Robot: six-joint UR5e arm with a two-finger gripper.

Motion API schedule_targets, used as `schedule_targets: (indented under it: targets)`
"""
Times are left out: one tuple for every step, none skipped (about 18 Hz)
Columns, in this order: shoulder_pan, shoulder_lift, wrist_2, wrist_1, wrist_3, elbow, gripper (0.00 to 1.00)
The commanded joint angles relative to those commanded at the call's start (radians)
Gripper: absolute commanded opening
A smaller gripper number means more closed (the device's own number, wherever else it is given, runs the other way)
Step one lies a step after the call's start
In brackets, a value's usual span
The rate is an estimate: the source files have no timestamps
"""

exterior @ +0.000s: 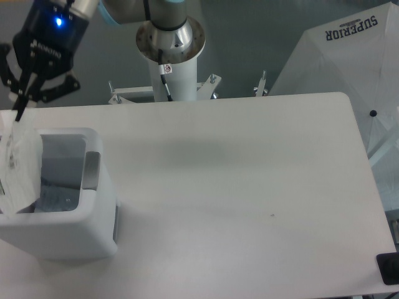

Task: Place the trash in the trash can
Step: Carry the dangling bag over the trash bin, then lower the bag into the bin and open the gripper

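A smooth white table [249, 180] with rounded corners fills most of the view, set against a dull grey floor. Behind its far edge stands the arm's white cylindrical pedestal [173, 62] with a shiny metal flange, and a white fabric canopy [340, 56] printed with dark lettering shows at the upper right. A small black object [389, 269] sits at the table's lower right edge.

At the left stands the trash can [68, 237], a boxy white plastic bin with rounded corners and a grey panel on its right rim. Inside it, something pale and bluish with a crumpled look lies at the bottom (too blurred to name with confidence).

The gripper [19, 106], black with a blue light on its body, hangs above the bin's far left corner. Its slim fingers are drawn together to a narrow pinch on the top edge of the plastic bag [20, 171]. The bag is thin, crinkled, translucent white, hanging flat and upright from the fingertips, with its lower part dipping inside the bin's opening along the left side
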Motion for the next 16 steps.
schedule_targets:
  targets:
    - [0.000, -0.008, 0.003, 0.002, 0.000, 0.000, 0.00]
    - [0.000, -0.017, 0.005, 0.003, 0.003, 0.000, 0.00]
    - [0.000, -0.025, 0.005, 0.017, 0.005, 0.000, 0.00]
    - [0.000, -0.034, 0.006, 0.029, 0.005, 0.000, 0.00]
    - [0.000, -0.046, 0.006, 0.031, 0.005, 0.009, 0.00]
    - [0.000, -0.060, 0.008, 0.031, 0.005, 0.020, 0.00]
    - [0.000, -0.069, 0.020, 0.031, 0.005, 0.023, 0.00]
    - [-0.002, -0.072, 0.031, 0.032, 0.005, 0.022, 0.00]
    - [-0.009, -0.074, 0.037, 0.032, 0.006, 0.018, 0.00]
    - [-0.012, -0.074, 0.041, 0.032, 0.011, 0.015, 0.00]
    - [-0.014, -0.074, 0.041, 0.031, 0.018, 0.014, 0.00]
    - [-0.020, -0.074, 0.041, 0.029, 0.020, 0.012, 0.00]
    - [-0.024, -0.072, 0.041, 0.028, 0.021, 0.005, 0.00]
    - [-0.026, -0.068, 0.041, 0.028, 0.023, -0.006, 0.00]
    - [-0.026, -0.063, 0.041, 0.026, 0.025, -0.015, 0.00]
    - [-0.028, -0.060, 0.043, 0.025, 0.038, -0.023, 0.00]
